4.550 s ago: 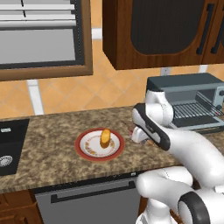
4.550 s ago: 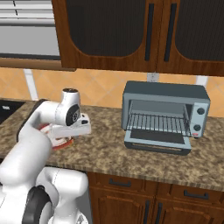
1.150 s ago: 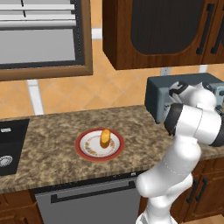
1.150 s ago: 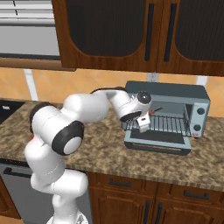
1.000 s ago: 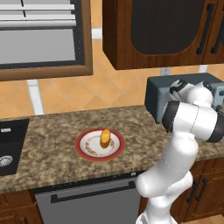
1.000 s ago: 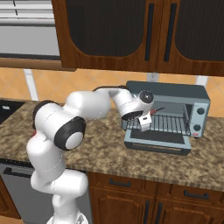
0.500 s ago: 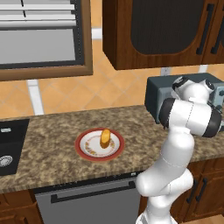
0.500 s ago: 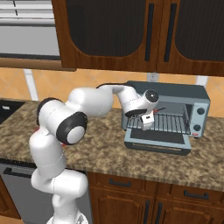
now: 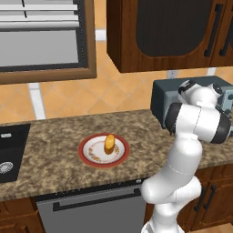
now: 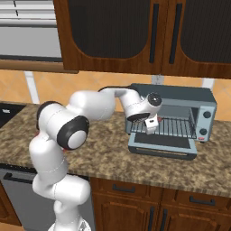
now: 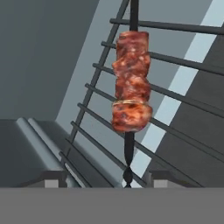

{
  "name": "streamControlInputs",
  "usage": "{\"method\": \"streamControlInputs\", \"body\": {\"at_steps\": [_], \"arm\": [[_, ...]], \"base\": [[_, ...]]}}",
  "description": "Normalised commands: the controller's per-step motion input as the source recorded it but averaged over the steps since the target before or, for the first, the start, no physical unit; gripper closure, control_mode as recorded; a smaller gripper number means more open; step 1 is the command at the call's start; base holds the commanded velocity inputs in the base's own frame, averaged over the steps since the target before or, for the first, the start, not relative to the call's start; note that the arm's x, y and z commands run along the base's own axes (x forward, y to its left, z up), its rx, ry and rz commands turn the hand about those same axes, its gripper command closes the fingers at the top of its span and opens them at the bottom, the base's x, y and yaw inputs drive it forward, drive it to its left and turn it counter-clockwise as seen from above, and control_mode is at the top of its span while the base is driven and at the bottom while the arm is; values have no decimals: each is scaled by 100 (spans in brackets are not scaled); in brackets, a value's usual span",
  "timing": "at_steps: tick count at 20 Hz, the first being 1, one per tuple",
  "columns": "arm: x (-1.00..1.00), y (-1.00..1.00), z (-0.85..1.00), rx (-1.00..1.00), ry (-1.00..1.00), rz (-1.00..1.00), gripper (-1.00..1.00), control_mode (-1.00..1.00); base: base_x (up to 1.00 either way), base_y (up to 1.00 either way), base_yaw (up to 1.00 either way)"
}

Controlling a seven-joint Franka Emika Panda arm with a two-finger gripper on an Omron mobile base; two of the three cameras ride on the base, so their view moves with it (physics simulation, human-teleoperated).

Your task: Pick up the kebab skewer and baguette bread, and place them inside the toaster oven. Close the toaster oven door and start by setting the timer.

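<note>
Two foods matter here, and they sit far apart. The kebab skewer (image 11: 131, 87) lies on the wire rack (image 11: 175, 78) inside the toaster oven (image 10: 173, 118). In the hand view its stick runs up the middle, with reddish-brown meat chunks along it. The bottom end of the stick comes down between the two dark finger tips (image 11: 54, 178). The tips stand apart, one on each side of the stick, and they do not touch it. So the jaws are open and hold nothing.

From the right base view, the gripper (image 10: 150, 126) is at the left part of the oven's mouth, just above the toaster oven door (image 10: 163, 146). The door is folded down flat in front of the oven, resting over the counter (image 10: 113, 158). Two round knobs (image 10: 205, 122) sit on the strip at the oven's right side.

From the left base view, the white arm (image 9: 193, 123) bends across the front of the oven and hides most of it.

The baguette bread (image 9: 109, 143) stands on a round plate (image 9: 91, 154) with a red rim. The plate is on the speckled brown counter, well to the left of the oven. A dark sink (image 9: 11, 154) is at the far left edge of the counter. Dark wood cabinets (image 10: 131, 36) hang on the wall above.
</note>
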Motion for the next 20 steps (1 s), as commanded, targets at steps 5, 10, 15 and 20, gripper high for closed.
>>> {"method": "streamControlInputs", "body": {"at_steps": [5, 10, 15, 20], "arm": [[-20, -4, -1, 0, 0, -4, -100, -100], [-30, -8, 8, 0, 0, 0, -100, -100], [-52, 0, 61, 0, 0, 0, -100, -100], [-98, 62, 31, -5, 8, 7, -100, -100]], "base": [[0, 0, 0], [0, 0, 0], [0, 0, 0], [0, 0, 0]]}}
